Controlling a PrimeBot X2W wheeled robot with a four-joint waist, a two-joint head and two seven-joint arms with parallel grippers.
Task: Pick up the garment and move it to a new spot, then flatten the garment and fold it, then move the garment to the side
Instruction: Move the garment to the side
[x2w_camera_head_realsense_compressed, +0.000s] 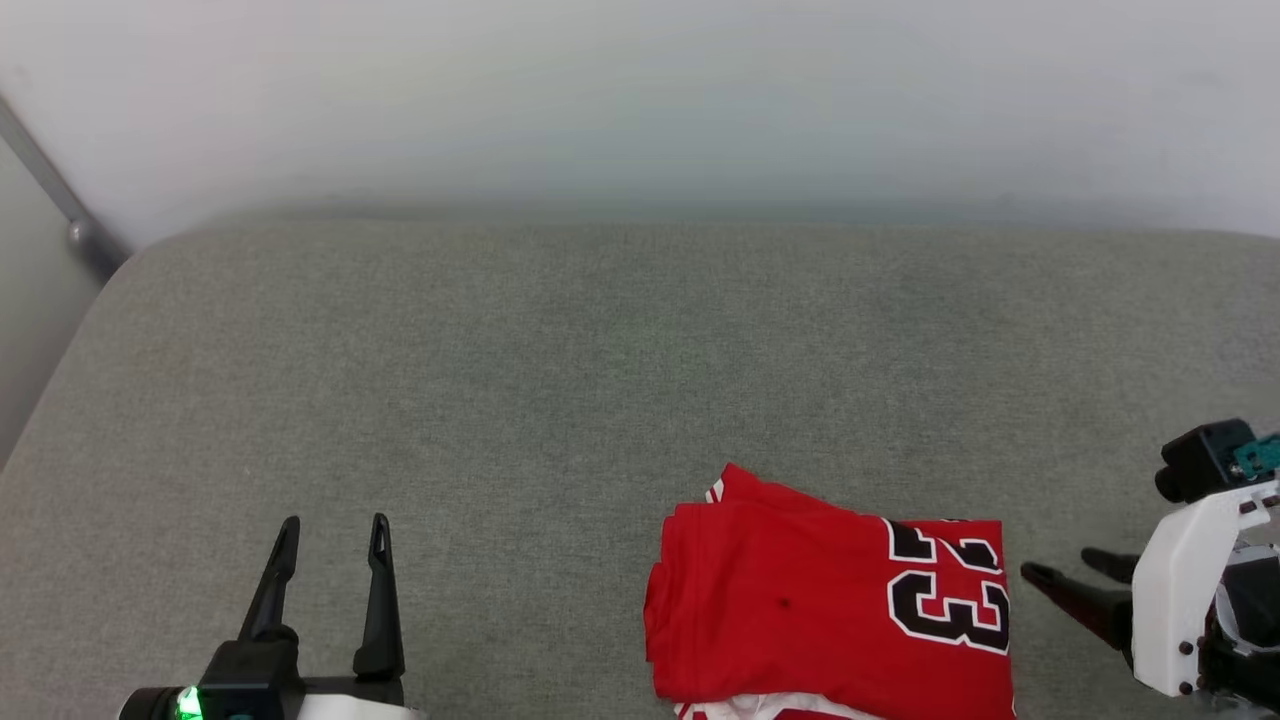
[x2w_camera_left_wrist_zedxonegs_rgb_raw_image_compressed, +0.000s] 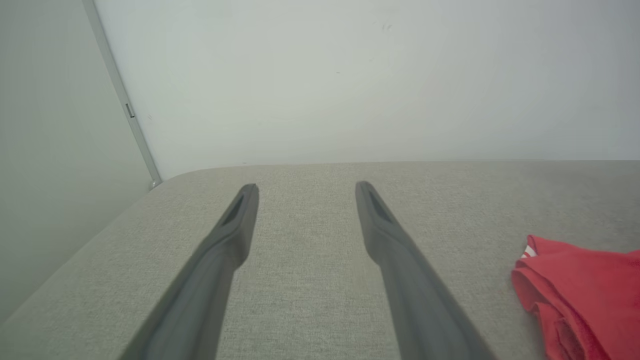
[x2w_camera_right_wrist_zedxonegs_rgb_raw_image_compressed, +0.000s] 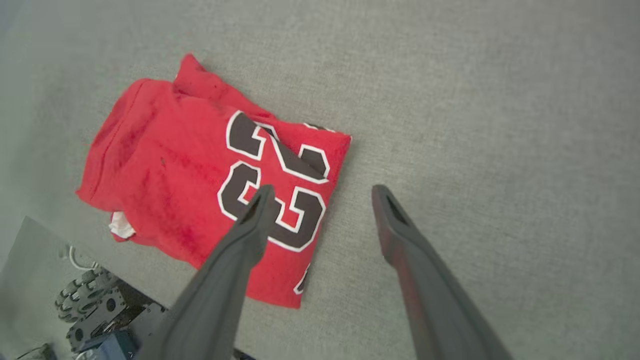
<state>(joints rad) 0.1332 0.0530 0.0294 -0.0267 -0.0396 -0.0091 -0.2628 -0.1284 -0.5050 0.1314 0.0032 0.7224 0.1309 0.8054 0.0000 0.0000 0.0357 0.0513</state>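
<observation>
At the far left a thin grey metal strip (x2w_camera_head_realsense_compressed: 50, 190) ran down the corner where two pale, bare walls met, ending by the rounded corner of the surface (x2w_camera_head_realsense_compressed: 560, 350). The surface was a wide pad covered in grey-green woven fabric, and its far edge lay against the back wall (x2w_camera_head_realsense_compressed: 640, 100). Over its near left part the left claw (x2w_camera_head_realsense_compressed: 335, 520) hovered with its two dark fingers spread apart and nothing between them, pointing toward the wall. Right of centre, at the near edge, lay the garment (x2w_camera_head_realsense_compressed: 800, 600), folded into a compact red rectangle with the black, white-outlined "23" face up at its right end and a bit of white fabric peeking out beneath. Just beside its right edge the right claw (x2w_camera_head_realsense_compressed: 1060, 562) pointed left toward it, fingers apart and gripping nothing. The right wrist view caught part of a wheeled base (x2w_camera_right_wrist_zedxonegs_rgb_raw_image_compressed: 85, 310) below the surface's edge.
</observation>
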